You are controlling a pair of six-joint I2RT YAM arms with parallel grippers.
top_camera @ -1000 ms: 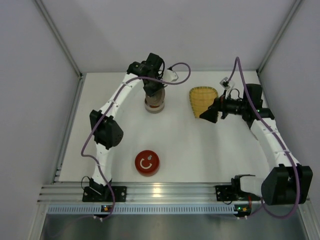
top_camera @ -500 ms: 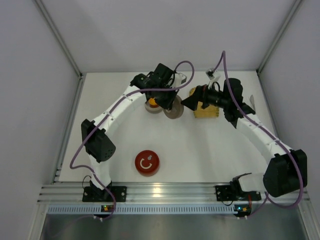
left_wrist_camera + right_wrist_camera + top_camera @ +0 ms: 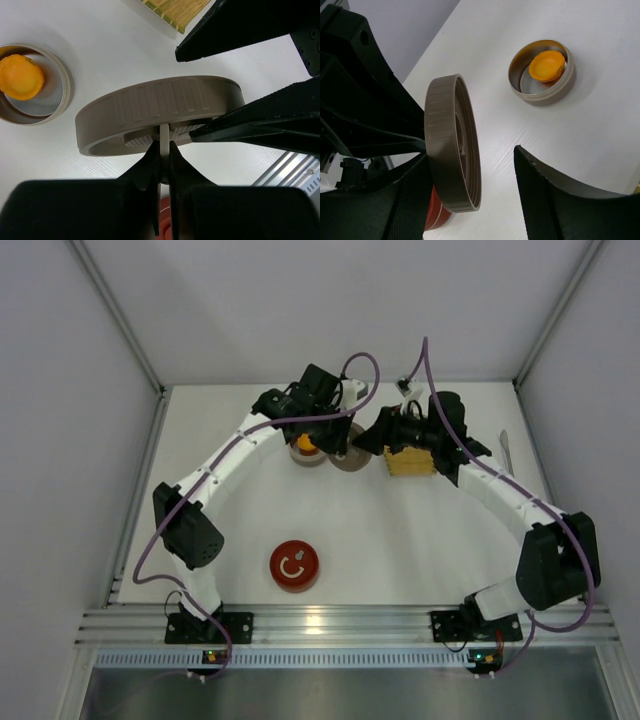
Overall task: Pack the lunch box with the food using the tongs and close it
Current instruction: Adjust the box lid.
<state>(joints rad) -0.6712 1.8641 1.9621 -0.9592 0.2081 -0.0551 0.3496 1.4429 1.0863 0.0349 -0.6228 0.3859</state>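
The lunch box point(image 3: 306, 454) is a round tin standing open with the orange-yellow food point(image 3: 306, 445) inside; it also shows in the left wrist view point(image 3: 64, 85) and the right wrist view point(image 3: 566, 80). Its taupe ribbed lid point(image 3: 351, 460) hangs in the air just right of the box. My left gripper point(image 3: 164, 150) is shut on a thin tab on top of the lid point(image 3: 160, 107). My right gripper point(image 3: 472, 155) straddles the lid point(image 3: 451, 150), open, with a gap at one finger point(image 3: 555, 200). The slim silver tongs point(image 3: 504, 446) lie at the far right.
A woven yellow tray point(image 3: 410, 462) sits under the right wrist. A round red tin point(image 3: 294, 566) lies near the front left of centre. Both arms crowd the back middle of the table, and grey walls close in the sides.
My left gripper lifted the lid off the box and carried it right. My right arm swung left from the tray to the lid, and its jaws have narrowed around it.
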